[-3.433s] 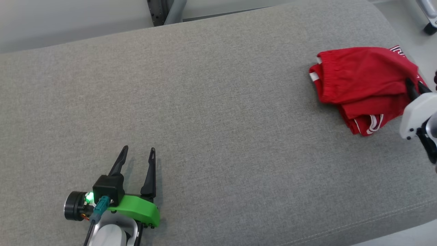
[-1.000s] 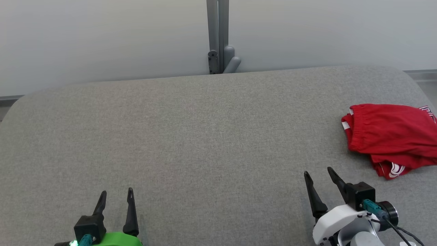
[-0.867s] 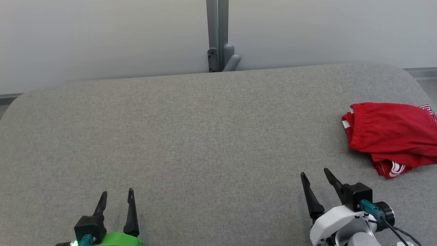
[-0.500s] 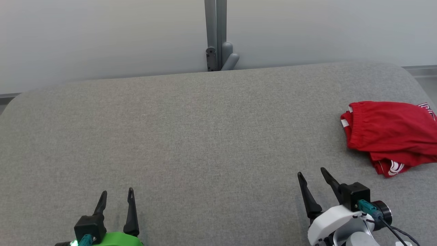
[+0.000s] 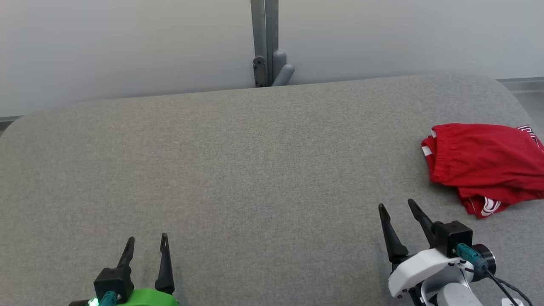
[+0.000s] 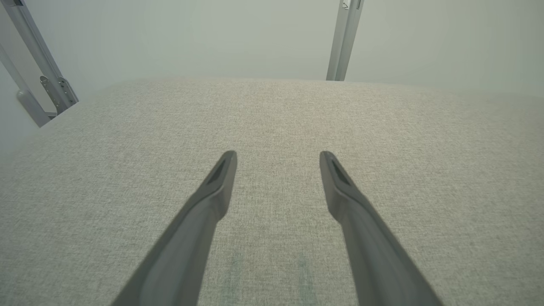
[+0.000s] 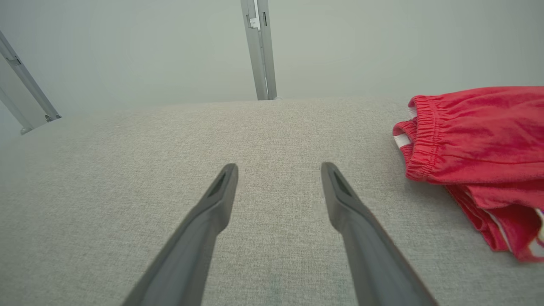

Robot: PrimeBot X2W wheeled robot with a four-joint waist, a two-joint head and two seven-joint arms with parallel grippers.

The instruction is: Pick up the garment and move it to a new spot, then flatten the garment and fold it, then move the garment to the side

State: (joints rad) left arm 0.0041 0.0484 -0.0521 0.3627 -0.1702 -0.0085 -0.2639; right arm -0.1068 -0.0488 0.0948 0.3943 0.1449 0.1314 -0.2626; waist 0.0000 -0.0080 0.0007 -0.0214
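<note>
Worktop (image 5: 255, 161): grey fabric pad, spans nearly the whole head view, with a pale wall and a grey metal post (image 5: 264, 42) behind it.

Garment (image 5: 480, 165): red shorts w/ white trim, folded into a compact stack. It lies flat at the far right of the worktop, elastic waistband toward centre, part of it cut off by the frame edge.

Right tool (image 5: 396, 204): released, fingers spread, nothing between them. It sits near the front edge, apart from the garment and nearer the robot than the stack.

Left tool (image 5: 147, 237): released likewise, empty, at the front left, well apart from the garment.

Step in hand (judgement): the garment looks folded and set aside, so what remains is to park both arms.

Procedure:
1. Keep both tools released; do not close near cloth.
2. Hold the right arm clear of the stack's nearest corner (a snagged hem would undo the fold).
3. Stay above the pad, no dragging.

Changes vs. earliest frame: the head camera has swung, so the whole view is shifted. The right tool, then at the garment's right edge, is now clear of it. The garment's fold looks unchanged.
</note>
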